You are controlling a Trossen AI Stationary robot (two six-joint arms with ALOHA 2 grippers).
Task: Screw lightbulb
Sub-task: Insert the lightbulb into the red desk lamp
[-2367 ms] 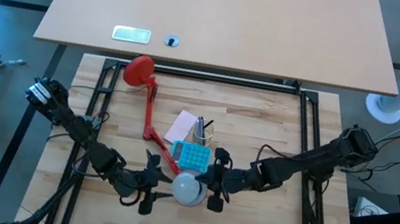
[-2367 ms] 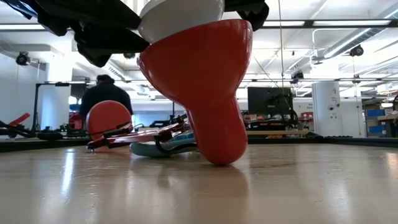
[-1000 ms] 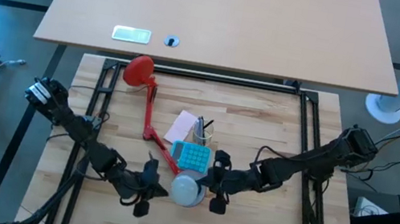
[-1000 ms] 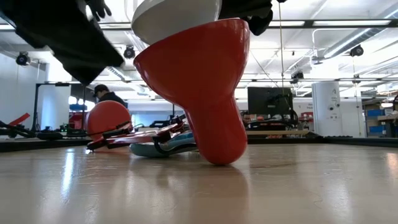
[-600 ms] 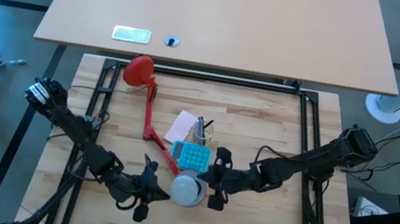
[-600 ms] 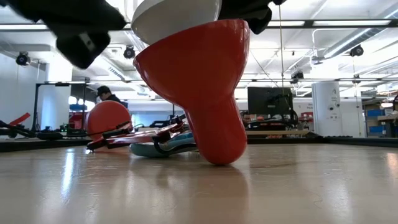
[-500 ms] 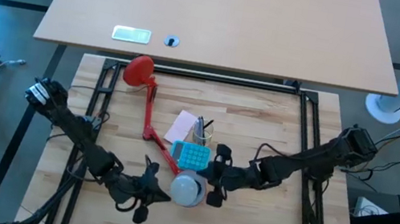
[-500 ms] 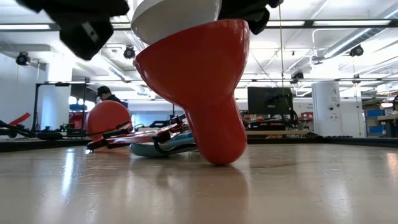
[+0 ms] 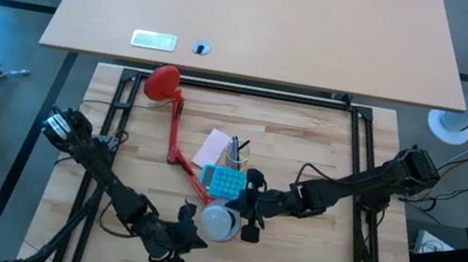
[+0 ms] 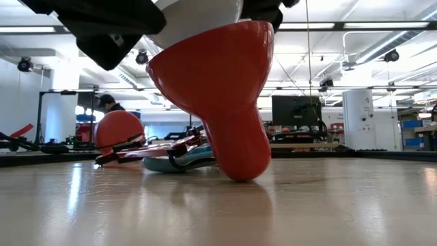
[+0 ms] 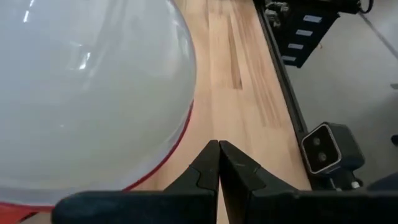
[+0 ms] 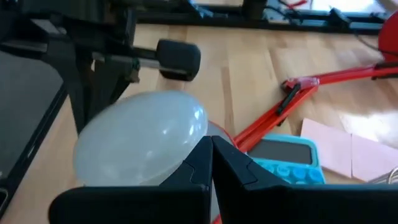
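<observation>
Dark left gripper now nearer lightbulb.

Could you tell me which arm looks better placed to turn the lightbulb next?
Probably the right: its claw sits against the lightbulb in the red shade. The left claw is shut, just off the bulb.

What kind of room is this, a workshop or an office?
Probably a robotics lab or workshop: two arms work at a wooden table, and behind it are a monitor, ceiling strip lights and a person among equipment.

Overhead, table-level and two close wrist cameras, all sharing the lightbulb.
</observation>
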